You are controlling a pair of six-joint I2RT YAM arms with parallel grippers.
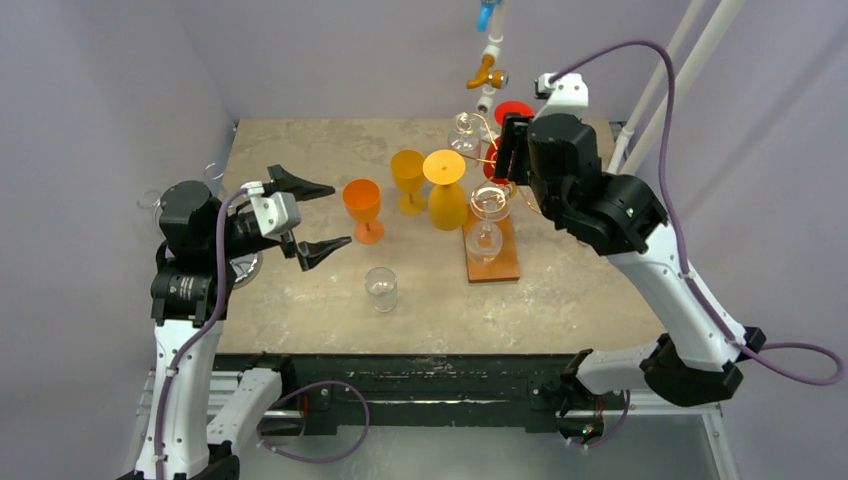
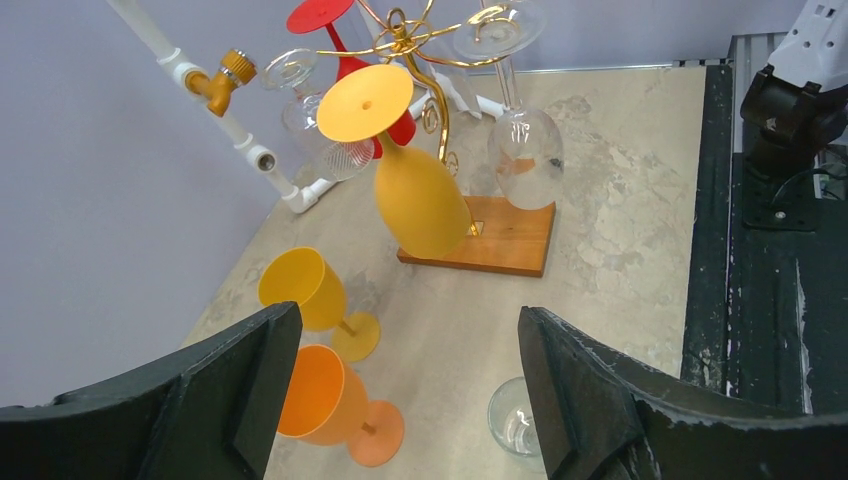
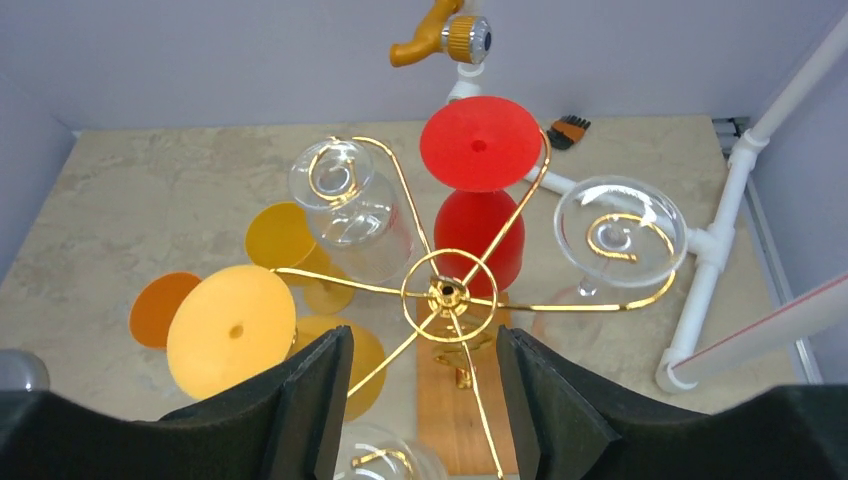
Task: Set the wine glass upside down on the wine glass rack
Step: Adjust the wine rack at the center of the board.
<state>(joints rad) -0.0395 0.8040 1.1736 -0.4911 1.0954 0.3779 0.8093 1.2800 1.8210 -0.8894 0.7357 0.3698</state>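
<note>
The left gripper (image 1: 338, 214), jaws wide apart and holding nothing, points toward 3 o'clock at the orange wine glass (image 1: 362, 205), which stands upright on the table just beyond its tips. A yellow wine glass (image 1: 408, 175) stands at that glass's 1 o'clock and a clear tumbler (image 1: 381, 288) at its 5 o'clock. Farther toward 3 o'clock, the wine glass rack (image 1: 493, 262) carries an amber glass (image 1: 446, 195), three clear glasses (image 1: 488, 205) and a red glass (image 3: 478, 190), all upside down. The right gripper (image 3: 422, 345) hovers over the rack's hub with its jaws apart, seemingly touching nothing.
</note>
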